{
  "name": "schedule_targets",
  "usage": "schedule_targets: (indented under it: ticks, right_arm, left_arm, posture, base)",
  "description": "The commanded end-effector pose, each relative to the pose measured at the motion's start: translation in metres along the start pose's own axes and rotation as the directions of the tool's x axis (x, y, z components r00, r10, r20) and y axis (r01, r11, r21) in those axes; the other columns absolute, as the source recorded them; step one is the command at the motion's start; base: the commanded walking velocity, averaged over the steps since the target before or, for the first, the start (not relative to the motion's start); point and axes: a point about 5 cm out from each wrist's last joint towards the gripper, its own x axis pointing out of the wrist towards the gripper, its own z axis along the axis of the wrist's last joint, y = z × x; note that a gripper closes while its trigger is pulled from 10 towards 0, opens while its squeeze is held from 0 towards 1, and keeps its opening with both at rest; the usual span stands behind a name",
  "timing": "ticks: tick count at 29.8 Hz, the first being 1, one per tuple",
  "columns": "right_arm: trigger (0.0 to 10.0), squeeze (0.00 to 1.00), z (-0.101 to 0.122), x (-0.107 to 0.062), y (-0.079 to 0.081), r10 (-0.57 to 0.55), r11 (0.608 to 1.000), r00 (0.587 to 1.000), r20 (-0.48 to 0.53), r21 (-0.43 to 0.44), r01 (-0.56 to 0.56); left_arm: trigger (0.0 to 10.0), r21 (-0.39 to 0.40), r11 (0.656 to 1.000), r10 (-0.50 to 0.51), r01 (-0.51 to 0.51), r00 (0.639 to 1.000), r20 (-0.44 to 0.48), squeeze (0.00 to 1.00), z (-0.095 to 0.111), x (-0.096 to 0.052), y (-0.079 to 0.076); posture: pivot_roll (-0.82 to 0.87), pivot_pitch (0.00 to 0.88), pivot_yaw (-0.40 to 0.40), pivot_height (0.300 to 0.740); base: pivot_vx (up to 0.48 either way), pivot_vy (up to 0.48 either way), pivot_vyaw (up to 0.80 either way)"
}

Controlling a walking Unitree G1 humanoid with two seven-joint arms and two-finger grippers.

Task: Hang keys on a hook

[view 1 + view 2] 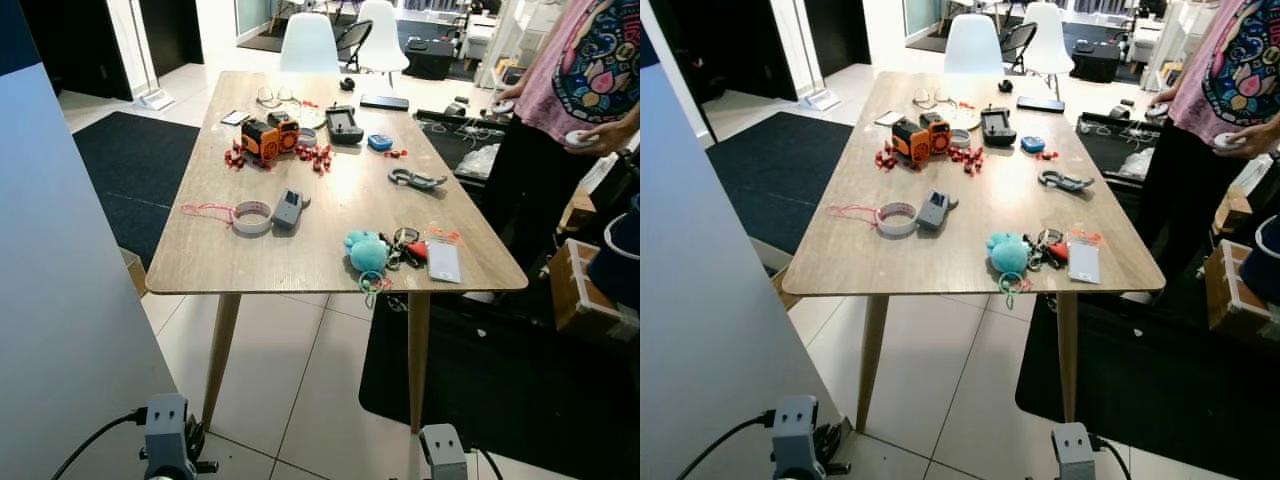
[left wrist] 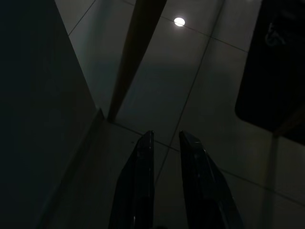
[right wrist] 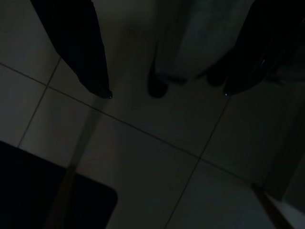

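Note:
A bunch of keys lies near the front right edge of the wooden table, joined to a teal plush keychain and a white tag. Both arms hang low in front of the table, well below the keys. In the dark left wrist view, my left gripper points at the tiled floor beside a table leg, its fingers nearly together with nothing between them. My right gripper stands open over the floor tiles, holding nothing.
On the table lie a tape roll, a grey device, an orange gadget, red pieces and a metal carabiner. A person stands at the table's right. A tall white panel is close on my left. Dark rugs flank the table.

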Motion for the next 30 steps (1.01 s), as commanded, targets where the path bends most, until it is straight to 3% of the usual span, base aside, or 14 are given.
schedule_targets:
  ticks: [1,18,30]
  right_arm:
    - [10.0,0.0,-0.0023,-0.0017,-0.0046,-0.015,1.0,1.0,-0.01,-0.002,0.015]
    - [10.0,0.0,-0.0042,-0.0024,-0.0058,-0.023,1.0,1.0,-0.019,0.003,0.023]
    - [10.0,0.0,-0.0024,-0.0018,-0.0077,-0.034,0.999,0.999,-0.02,0.011,0.034]
  left_arm:
    - [10.0,0.015,1.0,-0.016,0.016,1.0,-0.011,0.0,-0.0039,-0.0026,-0.0004]
    - [10.0,0.03,0.999,-0.034,0.034,0.999,-0.023,0.0,-0.0032,-0.0017,0.0001]
    - [10.0,0.001,1.0,0.025,-0.025,0.999,-0.022,0.0,-0.0024,-0.0007,0.0032]
  posture:
    - [0.05,0.063,-0.026,0.74]
    - [0.05,0.071,-0.029,0.74]
    - [0.04,0.078,-0.032,0.74]
  base:
    - [0.0,0.0,0.0]
    - [0.0,0.0,0.0]
    - [0.0,0.0,0.0]
